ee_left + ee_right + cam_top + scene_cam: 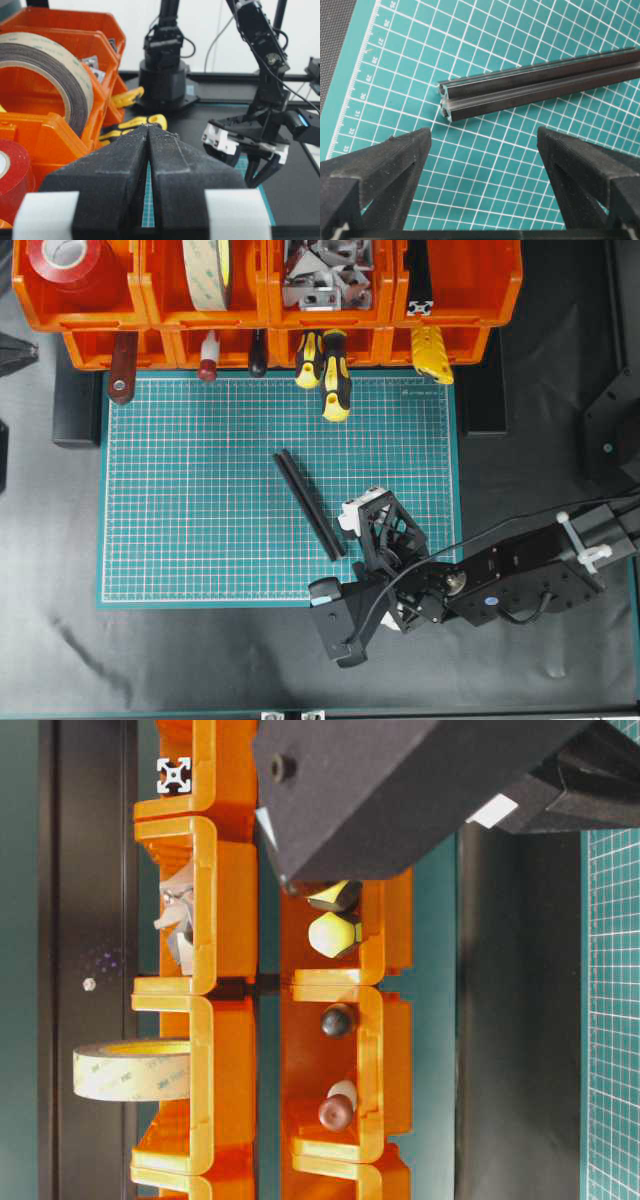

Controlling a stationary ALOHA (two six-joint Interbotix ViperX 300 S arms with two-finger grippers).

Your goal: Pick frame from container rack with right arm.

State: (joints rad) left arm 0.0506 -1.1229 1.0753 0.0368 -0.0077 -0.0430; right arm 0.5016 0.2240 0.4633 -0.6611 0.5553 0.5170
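Overhead, one grooved frame bar lies slanted across the middle of the green mat (190,520), well clear of every mat edge. Open mat surrounds it on the left and toward the container rack (270,300) along the top edge. A second bar end (420,308) shows in the rack's upper right bin. Screwdriver handles (335,375) overhang the mat's top edge. The right arm (500,575) comes in from the lower right; its gripper (375,530) sits just beside the bar's lower end, at the mat's bottom right, holding nothing.

Table-level view, turned on its side: a silvery slotted bar end (173,775) shows in one rack bin, a tape roll (130,1070) protrudes from another, and a black arm part fills the top. The bar on the mat is not seen here.

Left wrist view: the left gripper (148,150) has its fingers (110,175) pressed together, empty, beside the rack, with the right arm beyond.

Right wrist view: the right fingers (395,160) stand wide apart, hovering short of the bar's end, not touching it. The mat's ruled edge runs at left, dark bench (335,45) beyond it.
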